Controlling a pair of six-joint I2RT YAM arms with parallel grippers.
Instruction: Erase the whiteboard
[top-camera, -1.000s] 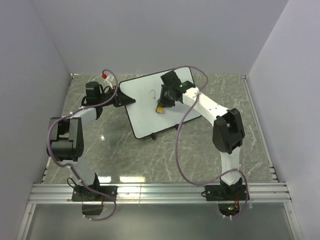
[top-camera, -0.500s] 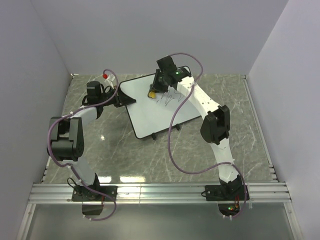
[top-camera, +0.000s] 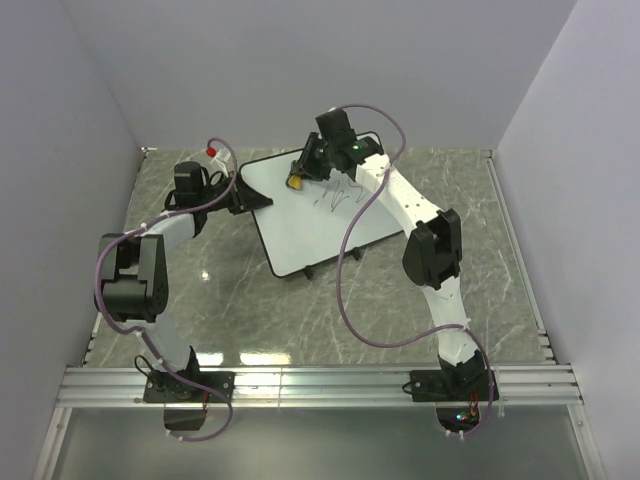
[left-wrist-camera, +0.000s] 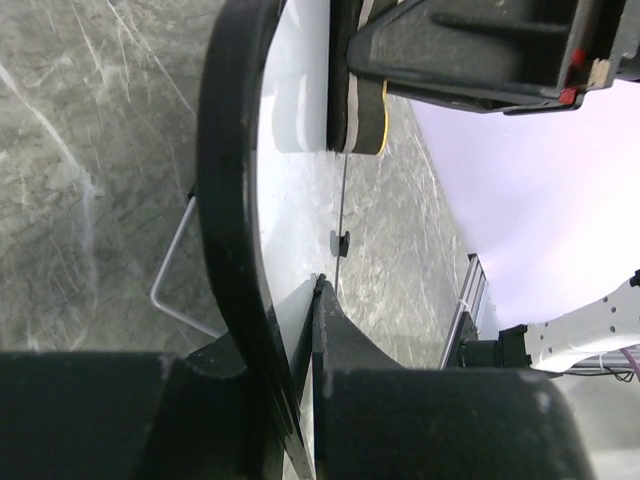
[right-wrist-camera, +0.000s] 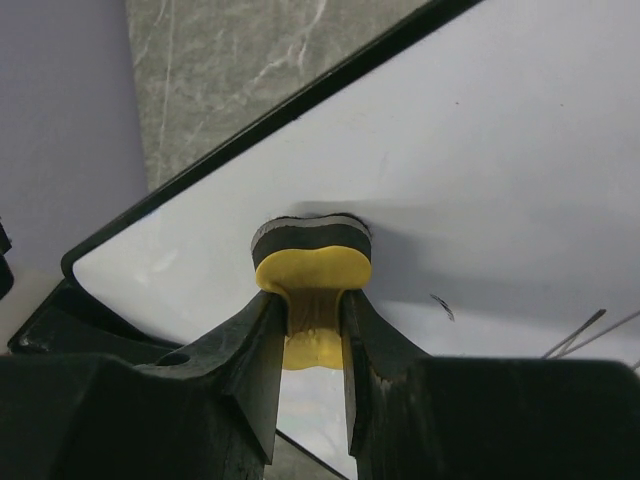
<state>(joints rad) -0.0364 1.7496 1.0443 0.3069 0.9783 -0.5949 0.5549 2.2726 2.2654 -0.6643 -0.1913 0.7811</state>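
The whiteboard (top-camera: 300, 225) stands at a slant on the marble table, white with a thin black rim, with dark scribbles (top-camera: 340, 195) near its far right part. My right gripper (top-camera: 298, 180) is shut on the yellow eraser (top-camera: 295, 183) and presses its dark felt face onto the board's far left area; in the right wrist view the eraser (right-wrist-camera: 314, 275) is squeezed between the fingers against the whiteboard (right-wrist-camera: 500, 170). My left gripper (top-camera: 240, 195) is shut on the board's left edge; the left wrist view shows the whiteboard's rim (left-wrist-camera: 235, 230) clamped and the eraser (left-wrist-camera: 372, 115) beyond.
A small red piece sits on the purple cable above the left gripper. Grey walls close the table on three sides. An aluminium rail (top-camera: 320, 385) runs along the near edge. Purple cables loop off both arms.
My right gripper has carried the eraser from the board's middle up and left to its far left area. The scribbles are now uncovered. The left arm has not moved.
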